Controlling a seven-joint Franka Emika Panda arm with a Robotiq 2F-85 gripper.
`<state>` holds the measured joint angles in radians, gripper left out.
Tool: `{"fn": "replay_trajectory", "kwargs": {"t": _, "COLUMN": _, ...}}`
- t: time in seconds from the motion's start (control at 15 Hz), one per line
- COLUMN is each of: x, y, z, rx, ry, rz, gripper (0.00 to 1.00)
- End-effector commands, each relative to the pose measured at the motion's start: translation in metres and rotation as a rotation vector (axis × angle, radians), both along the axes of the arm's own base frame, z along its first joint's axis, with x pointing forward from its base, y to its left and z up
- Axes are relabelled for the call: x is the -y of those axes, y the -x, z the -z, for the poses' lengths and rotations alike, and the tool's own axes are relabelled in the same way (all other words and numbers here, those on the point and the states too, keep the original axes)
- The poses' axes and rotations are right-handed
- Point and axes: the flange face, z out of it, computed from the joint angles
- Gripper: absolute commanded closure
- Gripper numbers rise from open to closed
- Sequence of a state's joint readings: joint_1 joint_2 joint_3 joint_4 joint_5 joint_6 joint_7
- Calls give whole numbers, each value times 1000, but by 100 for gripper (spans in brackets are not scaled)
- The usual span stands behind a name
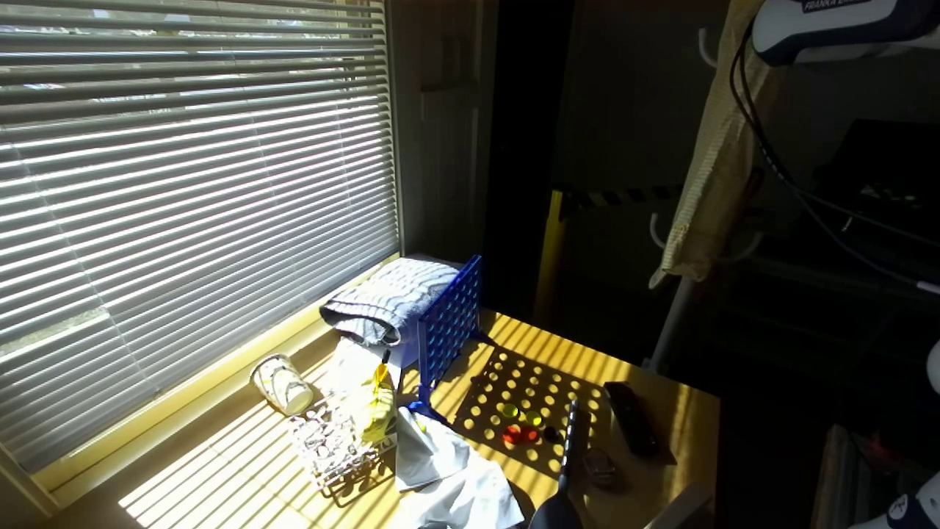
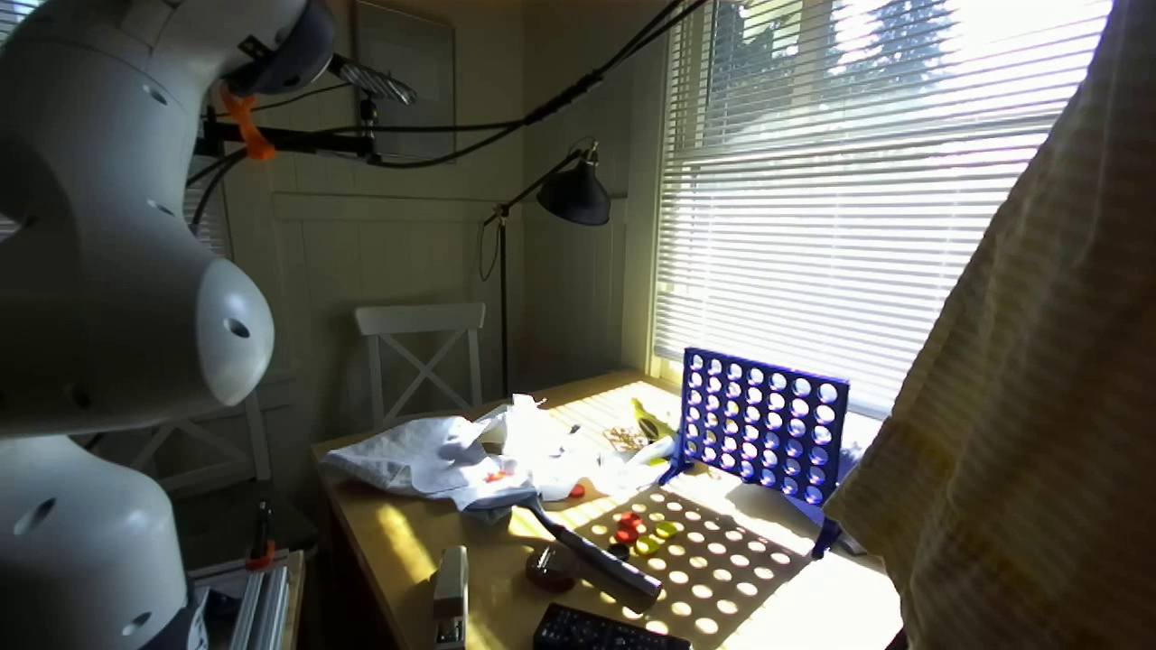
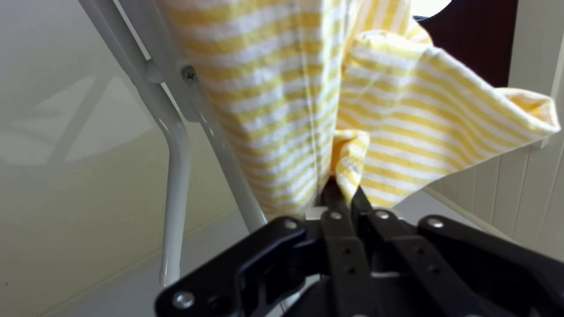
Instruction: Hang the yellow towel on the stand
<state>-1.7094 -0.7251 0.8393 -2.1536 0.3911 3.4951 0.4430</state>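
Sunlit Venetian blinds (image 1: 198,198) hang well apart from the coat stand (image 1: 670,323), whose pale pole rises just beyond the edge of the wooden table (image 1: 690,415). On that table, between the stand and the blinds, a blue Connect Four rack (image 1: 449,323) sits upright. Your yellow-and-white striped towel (image 1: 712,184) hangs along the coat stand, in front of its pole in an exterior view, its lowest corner near the lower hooks (image 1: 653,231). In the wrist view your Robotiq gripper (image 3: 346,200) has its fingers (image 3: 362,205) pinched together on a gathered bit of the towel, just beside the stand's tubing (image 3: 177,176); whether a hook bears any weight, you can't tell.

Expect it to handle light, soft and limp: thin woven cotton by the look of it, nothing fragile, and unlikely to slide out of a bunched pinch. It won't hold a shape, so the loose flap next to your fingers may snag on a hook or fold back over the gripper. Your hold, apparently near an edge, seems sound; if you must regrip, gather a thick fold there, which should sit over a hook better than a single corner.
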Motion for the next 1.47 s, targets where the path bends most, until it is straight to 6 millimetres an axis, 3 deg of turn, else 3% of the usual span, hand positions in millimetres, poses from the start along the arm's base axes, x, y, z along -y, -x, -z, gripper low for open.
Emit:
{"fn": "replay_trajectory", "kwargs": {"t": 0.0, "x": -5, "y": 8, "z": -12, "rx": 35, "ry": 41, "rz": 1, "gripper": 99}}
{"fn": "replay_trajectory", "kwargs": {"t": 0.4, "x": -10, "y": 32, "z": -13, "rx": 55, "ry": 62, "rz": 32, "gripper": 99}}
{"fn": "replay_trajectory", "kwargs": {"t": 0.67, "x": 1, "y": 52, "z": -10, "rx": 75, "ry": 38, "rz": 100, "gripper": 99}}
{"fn": "replay_trajectory", "kwargs": {"t": 1.07, "x": 23, "y": 68, "z": 9, "rx": 94, "ry": -5, "rz": 197, "gripper": 99}}
{"fn": "replay_trajectory", "kwargs": {"t": 1.4, "x": 26, "y": 69, "z": 29, "rx": 83, "ry": -40, "rz": 223, "gripper": 99}}
